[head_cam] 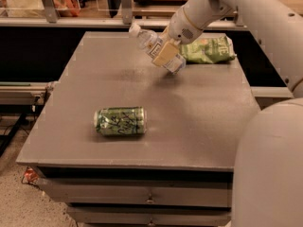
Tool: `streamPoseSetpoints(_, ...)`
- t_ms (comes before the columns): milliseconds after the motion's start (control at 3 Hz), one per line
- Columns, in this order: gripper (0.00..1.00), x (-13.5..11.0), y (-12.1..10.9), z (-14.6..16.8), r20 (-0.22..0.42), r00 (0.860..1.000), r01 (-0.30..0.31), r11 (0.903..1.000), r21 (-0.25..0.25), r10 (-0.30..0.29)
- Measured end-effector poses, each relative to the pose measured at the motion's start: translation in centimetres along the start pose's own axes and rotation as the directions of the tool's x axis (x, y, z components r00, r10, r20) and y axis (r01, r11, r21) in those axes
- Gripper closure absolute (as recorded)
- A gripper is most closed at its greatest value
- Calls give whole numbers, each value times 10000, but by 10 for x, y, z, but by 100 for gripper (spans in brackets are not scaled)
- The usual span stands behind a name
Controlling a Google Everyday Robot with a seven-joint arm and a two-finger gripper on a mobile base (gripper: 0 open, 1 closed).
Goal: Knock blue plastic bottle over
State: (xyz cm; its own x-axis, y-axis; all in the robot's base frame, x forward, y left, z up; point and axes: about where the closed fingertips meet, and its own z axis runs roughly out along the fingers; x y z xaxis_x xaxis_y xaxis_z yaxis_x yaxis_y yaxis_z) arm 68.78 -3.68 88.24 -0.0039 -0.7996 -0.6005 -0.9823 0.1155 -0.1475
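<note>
- Grey table [199, 112] fills most of the view, and my robot's own body [270, 169] blocks the near right corner.
- Green can [120, 121] lies on its side near the front, left of centre and well apart from the work.
- Mid table between the can and the bottle is bare, so that's my room for a fall.
- Blue plastic bottle [146, 38] is at far centre. It's tilted hard, with the cap up and to the left and the base low by the tabletop.
- Gripper [168, 56] is at the bottle's lower half, opening to let go of it as far as I can judge. The tan finger [163, 52] crosses the label and the other finger is hidden behind.
- Arm [222, 6] comes in from the far right.
- Step in hand, as I judge it: finish the tip. I'd let go now, with it leaning left and low, so it lies flat and doesn't bounce.
- Green chip bag [210, 48] sits just right of the gripper, so I wouldn't swing that way.
- Far edge is close behind the bottle. A rolling bottle could go off there, so I'd tip it leftward or nearward.
</note>
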Motion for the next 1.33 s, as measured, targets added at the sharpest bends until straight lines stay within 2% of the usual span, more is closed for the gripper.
streamPoseSetpoints(333,49,-12,21,32,-215,9983,526,9952,-823,-546)
streamPoseSetpoints(667,18,-24,41,58,-165,9964,799,9852,-1516,-834)
streamPoseSetpoints(1000,0,-29,51,69,-220,9952,895,9781,-1880,-953)
streamPoseSetpoints(1333,0,-27,54,65,-92,9971,719,9775,-1982,-752)
